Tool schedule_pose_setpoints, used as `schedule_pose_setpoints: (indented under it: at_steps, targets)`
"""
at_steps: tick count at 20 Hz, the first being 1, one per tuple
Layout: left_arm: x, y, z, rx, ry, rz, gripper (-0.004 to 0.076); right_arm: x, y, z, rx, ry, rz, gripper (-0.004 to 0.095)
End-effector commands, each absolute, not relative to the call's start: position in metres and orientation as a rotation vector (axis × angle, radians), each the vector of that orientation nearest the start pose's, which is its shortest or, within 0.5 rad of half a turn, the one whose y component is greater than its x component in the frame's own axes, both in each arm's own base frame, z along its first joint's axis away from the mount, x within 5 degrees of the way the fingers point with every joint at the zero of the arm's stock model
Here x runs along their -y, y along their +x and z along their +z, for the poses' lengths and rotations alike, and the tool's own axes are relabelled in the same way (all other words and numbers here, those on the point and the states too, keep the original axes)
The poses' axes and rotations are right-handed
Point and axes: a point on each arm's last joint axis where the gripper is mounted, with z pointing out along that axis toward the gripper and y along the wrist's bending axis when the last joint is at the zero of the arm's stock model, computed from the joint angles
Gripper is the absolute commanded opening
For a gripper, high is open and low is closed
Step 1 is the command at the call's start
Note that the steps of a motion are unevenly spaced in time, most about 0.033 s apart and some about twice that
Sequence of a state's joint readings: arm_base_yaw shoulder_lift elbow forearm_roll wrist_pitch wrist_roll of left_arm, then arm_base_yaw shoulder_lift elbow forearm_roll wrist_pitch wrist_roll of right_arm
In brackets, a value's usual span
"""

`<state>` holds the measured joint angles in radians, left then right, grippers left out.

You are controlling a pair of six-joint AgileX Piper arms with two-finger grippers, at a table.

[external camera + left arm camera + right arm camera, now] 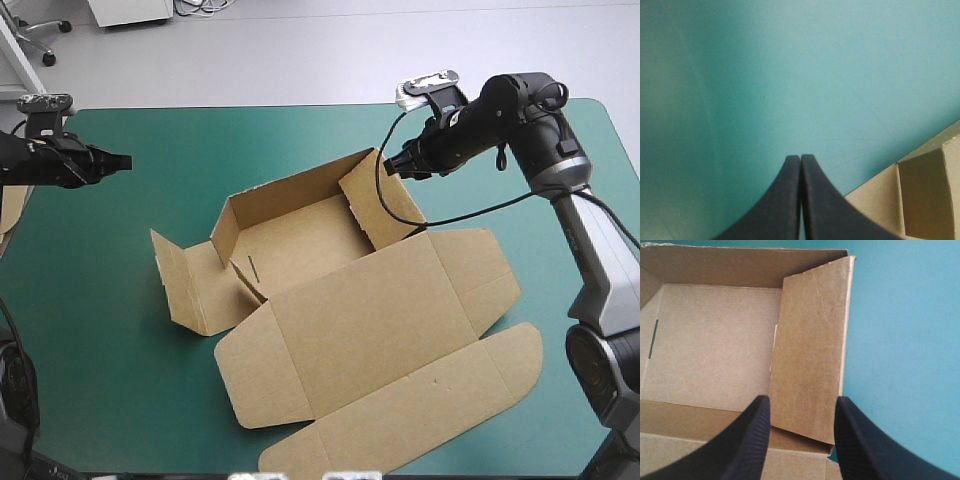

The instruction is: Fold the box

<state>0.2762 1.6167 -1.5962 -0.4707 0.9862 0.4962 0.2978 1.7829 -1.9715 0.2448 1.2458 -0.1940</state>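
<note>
The brown box (360, 310) lies mid-table as an open tray, its lid panel flat toward the near right. Its back wall (290, 190) and right wall (378, 205) stand raised, and the left flap (185, 280) lies splayed outward. My right gripper (390, 165) hovers over the tray's far right corner. In the right wrist view it (801, 407) is open, with the right wall (812, 350) leaning between and ahead of its black fingers. My left gripper (122, 160) is shut and empty, over bare cover at the far left. In its own view it (800, 159) has a box corner (922, 200) off to one side.
An edge of more brown board (10, 212) shows at the table's left edge. The teal-green cover (100, 370) lies bare left of the box and around the left gripper. The lid's rounded flaps (500, 365) reach toward the near right edge.
</note>
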Motion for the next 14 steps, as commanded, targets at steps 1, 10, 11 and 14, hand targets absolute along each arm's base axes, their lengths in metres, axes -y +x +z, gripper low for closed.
schedule_pose_setpoints:
  at_steps: [1,10,11,14]
  targets:
    - [-0.061,0.343,0.405,-2.249,0.092,-0.224,-0.0015,-0.128,0.349,0.428,-2.409,-0.573,0.367,0.0396]
    - [-0.061,0.343,0.405,-2.249,0.101,-0.223,-0.0014,-0.133,0.380,0.360,-2.623,-0.536,0.322,0.0423]
    - [-0.061,0.343,0.405,-2.248,0.101,-0.224,-0.0014,-0.134,0.382,0.356,-2.633,-0.536,0.328,0.0423]
    - [-0.061,0.343,0.405,-2.250,0.101,-0.225,-0.0015,-0.136,0.390,0.343,-2.667,-0.538,0.329,0.0423]
